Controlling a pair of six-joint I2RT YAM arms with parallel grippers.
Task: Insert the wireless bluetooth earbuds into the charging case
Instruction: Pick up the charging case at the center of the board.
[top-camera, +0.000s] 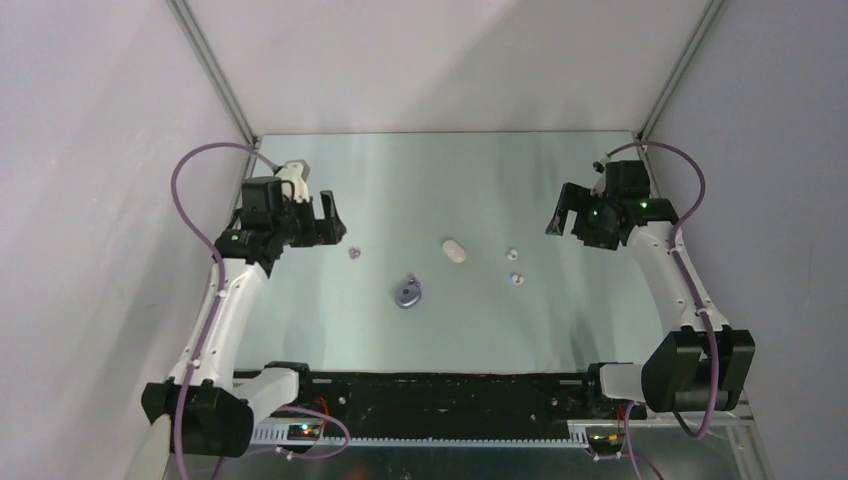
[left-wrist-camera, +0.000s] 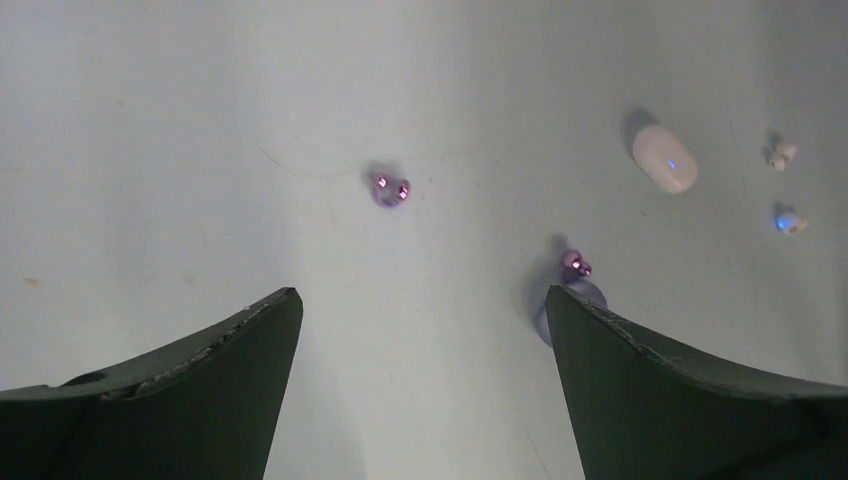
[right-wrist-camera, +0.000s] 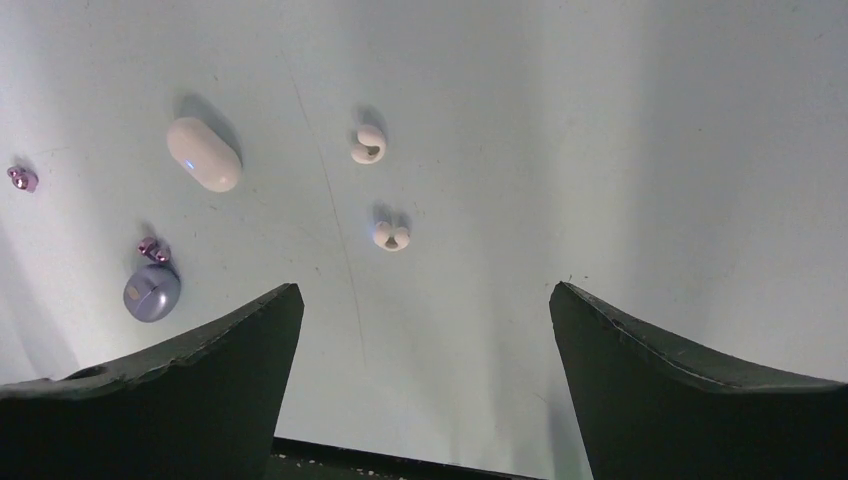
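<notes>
Left gripper (left-wrist-camera: 424, 330) and right gripper (right-wrist-camera: 425, 330) hang released and empty; the white earbuds (right-wrist-camera: 391, 237) lie just ahead of the right jaws, the charging case (right-wrist-camera: 203, 153) farther ahead-left and apparently closed, so the tiny buds may squirt from a pinch or meet a shut lid.

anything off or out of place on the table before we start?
Nothing spilled or damaged. Odd bit: a lilac set shares the table: round case with one purple bud at its edge, a second purple bud loose to its left. White case looks shut.
</notes>
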